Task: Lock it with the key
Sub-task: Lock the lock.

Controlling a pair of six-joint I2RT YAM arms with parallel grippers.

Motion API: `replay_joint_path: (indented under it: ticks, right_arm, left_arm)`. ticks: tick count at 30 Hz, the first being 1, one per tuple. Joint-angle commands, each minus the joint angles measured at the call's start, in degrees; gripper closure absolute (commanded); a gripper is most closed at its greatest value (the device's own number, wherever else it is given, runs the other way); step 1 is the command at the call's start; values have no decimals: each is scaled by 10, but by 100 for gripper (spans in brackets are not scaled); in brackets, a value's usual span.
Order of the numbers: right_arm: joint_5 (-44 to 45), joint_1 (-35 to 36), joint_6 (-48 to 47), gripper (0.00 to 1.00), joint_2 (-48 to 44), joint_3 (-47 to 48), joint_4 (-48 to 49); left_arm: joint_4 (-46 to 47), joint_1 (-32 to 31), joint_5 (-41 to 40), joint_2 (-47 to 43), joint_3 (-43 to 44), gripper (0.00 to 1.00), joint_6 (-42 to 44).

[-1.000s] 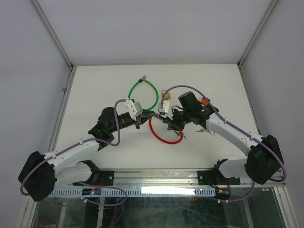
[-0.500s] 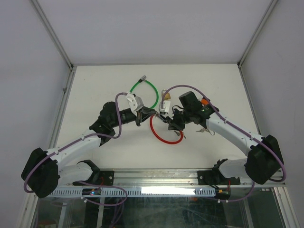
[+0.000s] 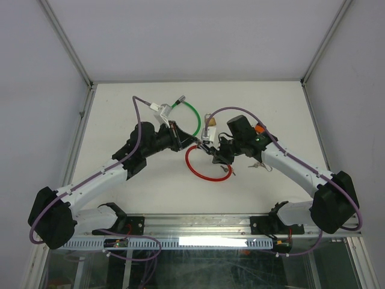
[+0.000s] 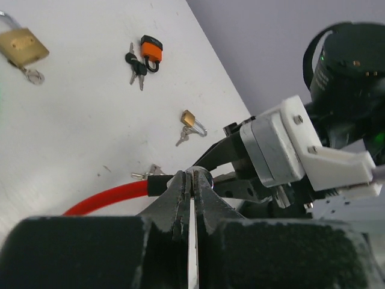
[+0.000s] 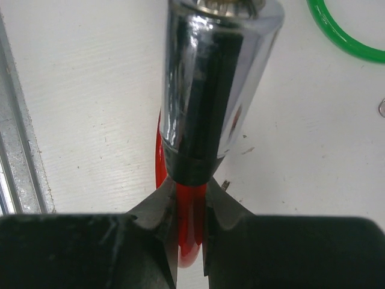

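Seen from above, the left gripper (image 3: pixel 187 143) reaches in from the left, its 2 fingers (image 4: pixel 180 192) pressed together. The left wrist view shows only a pale sliver between them, and it cannot be made out whether a key sits there. The tips almost meet the end of the red cable lock (image 4: pixel 114 195), which lies just in front of them and curves away below and to their left. The dark bulk of the gripper body cuts off the bottom of that view.

Up and to the left of this gripper, a green cable loop (image 3: pixel 191 114) lies on the white table (image 3: pixel 120 114), partly hidden by the arm. A large brass padlock (image 4: pixel 21 45) is cut by the wrist frame's left edge, its face too blurred to read. An orange padlock (image 4: pixel 150 49) with dark keys and a small brass padlock (image 4: pixel 191 119) lie well beyond the fingertips.

The right gripper (image 5: pixel 189 201) is clamped on the lock's red cable, directly under the chrome cylinder (image 5: pixel 210 78) that rises from its fingertips. The cylinder's top is cropped by the frame, so its keyhole end cannot be judged. No lettering is readable on the chrome. In the top view, both grippers meet nearly tip to tip, and the cylinder shows between their fingertips.
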Motion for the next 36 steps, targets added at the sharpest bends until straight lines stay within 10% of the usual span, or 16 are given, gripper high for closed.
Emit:
replay_joint_path:
  ticks: [1, 8, 17, 26, 36]
  right_arm:
    - [3, 1, -3, 100, 1, 13, 15]
    - [3, 0, -2, 100, -1, 14, 14]
    - [-1, -1, -3, 100, 3, 15, 15]
    - [-11, -6, -7, 100, 0, 10, 13]
    - [-19, -6, -12, 100, -2, 9, 12]
  left_arm:
    - [-37, -10, -21, 16, 36, 100, -207]
    - [-35, -10, -41, -42, 29, 61, -247]
    - [-83, -10, -223, -131, -43, 33, -12]
    - [521, -4, 77, -136, -305, 1, 571]
    - [370, 79, 271, -37, -166, 9, 658]
